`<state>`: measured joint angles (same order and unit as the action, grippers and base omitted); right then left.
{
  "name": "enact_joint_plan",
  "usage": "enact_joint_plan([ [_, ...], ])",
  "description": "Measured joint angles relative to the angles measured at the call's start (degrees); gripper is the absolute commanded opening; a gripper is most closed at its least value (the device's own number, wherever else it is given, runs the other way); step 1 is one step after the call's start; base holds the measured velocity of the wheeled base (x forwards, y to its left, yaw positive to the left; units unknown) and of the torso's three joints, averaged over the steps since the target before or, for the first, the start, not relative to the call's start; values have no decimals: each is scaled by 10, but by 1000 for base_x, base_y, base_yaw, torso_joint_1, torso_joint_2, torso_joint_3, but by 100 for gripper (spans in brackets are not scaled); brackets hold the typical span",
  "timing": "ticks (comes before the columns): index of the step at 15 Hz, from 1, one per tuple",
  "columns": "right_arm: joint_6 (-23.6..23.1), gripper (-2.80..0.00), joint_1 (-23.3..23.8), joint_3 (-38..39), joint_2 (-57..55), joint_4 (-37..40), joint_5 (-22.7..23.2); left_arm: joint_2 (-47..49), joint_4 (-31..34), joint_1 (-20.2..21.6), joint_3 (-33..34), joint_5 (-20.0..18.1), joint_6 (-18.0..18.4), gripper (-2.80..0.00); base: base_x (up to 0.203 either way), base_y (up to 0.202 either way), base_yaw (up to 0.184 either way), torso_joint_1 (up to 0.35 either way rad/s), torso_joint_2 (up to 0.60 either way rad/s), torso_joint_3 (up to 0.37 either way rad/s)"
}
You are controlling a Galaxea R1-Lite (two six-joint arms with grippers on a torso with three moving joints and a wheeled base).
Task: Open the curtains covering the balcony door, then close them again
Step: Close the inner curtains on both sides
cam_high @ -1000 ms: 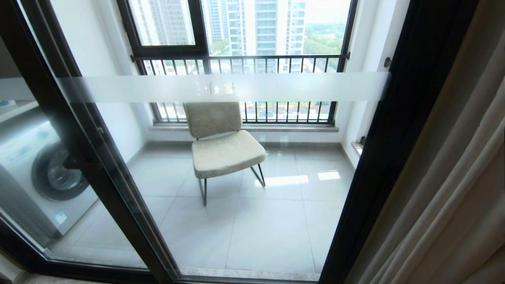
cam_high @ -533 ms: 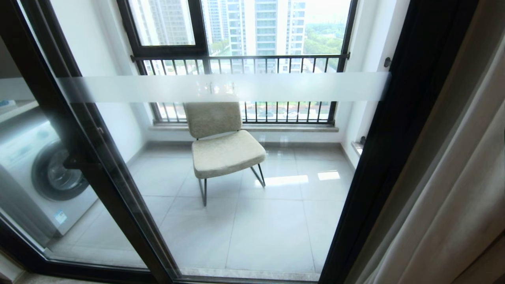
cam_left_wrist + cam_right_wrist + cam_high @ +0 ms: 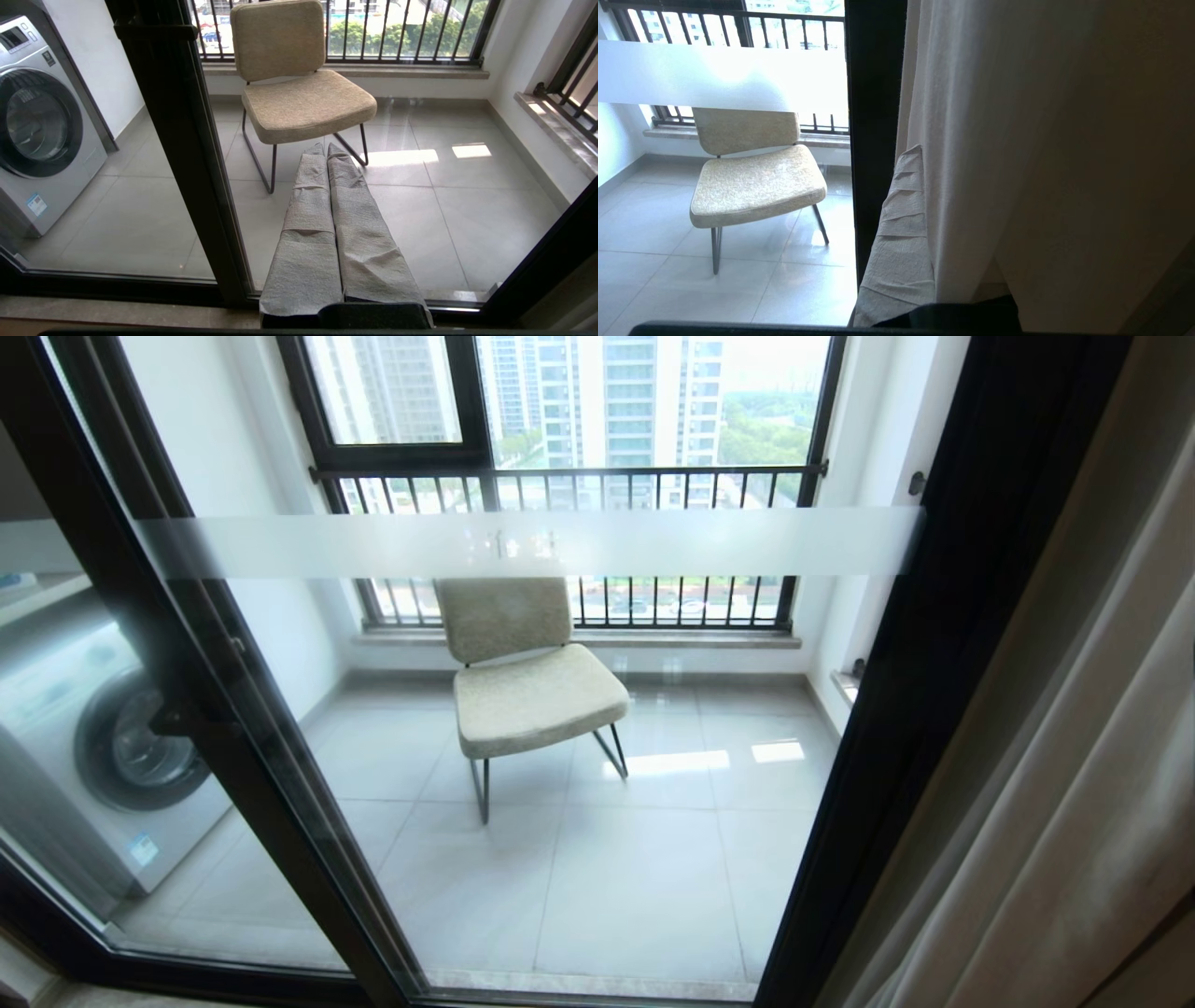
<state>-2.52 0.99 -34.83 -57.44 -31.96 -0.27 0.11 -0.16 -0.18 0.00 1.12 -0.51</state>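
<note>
While the balcony door [image 3: 560, 728] stands uncovered in the head view, its clear glass and frosted band [image 3: 523, 543] give onto a beige chair [image 3: 527, 681] on pale tiles, a washing machine [image 3: 103, 756] at left and the barred window [image 3: 569, 476] behind. The curtains [image 3: 1074, 784] hang gathered at the right edge, just beside the door's black frame [image 3: 924, 644]. Compared with a second ago, the folds have shifted: the sharp pleats at lower right have smoothed into one broad pale fold, and a dark strip shows at the bottom right corner. Door, chair and machine sit as before. Neither arm appears here.

In the left wrist view, the left gripper [image 3: 327, 151] points at the glass, its two cloth-wrapped fingers [image 3: 308, 219] pressed together on nothing, with the chair [image 3: 299, 93] beyond the pane and the washing machine [image 3: 42, 126] off to one side.

In the right wrist view, the right gripper [image 3: 911, 156] sits against the curtains [image 3: 1041, 154], one wrapped finger [image 3: 901, 233] visible and the rest hidden behind the cloth; the jaws are closed, though whether fabric is pinched cannot be told. The door frame [image 3: 875, 116] rises just beside it.
</note>
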Motion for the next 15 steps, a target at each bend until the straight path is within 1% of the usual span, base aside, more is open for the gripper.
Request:
enact_joint_plan([
  [15, -2, -280, -10, 7, 11, 8, -1, 0, -1, 0, 0, 0, 0, -280, 0, 0, 0, 0, 0, 0],
])
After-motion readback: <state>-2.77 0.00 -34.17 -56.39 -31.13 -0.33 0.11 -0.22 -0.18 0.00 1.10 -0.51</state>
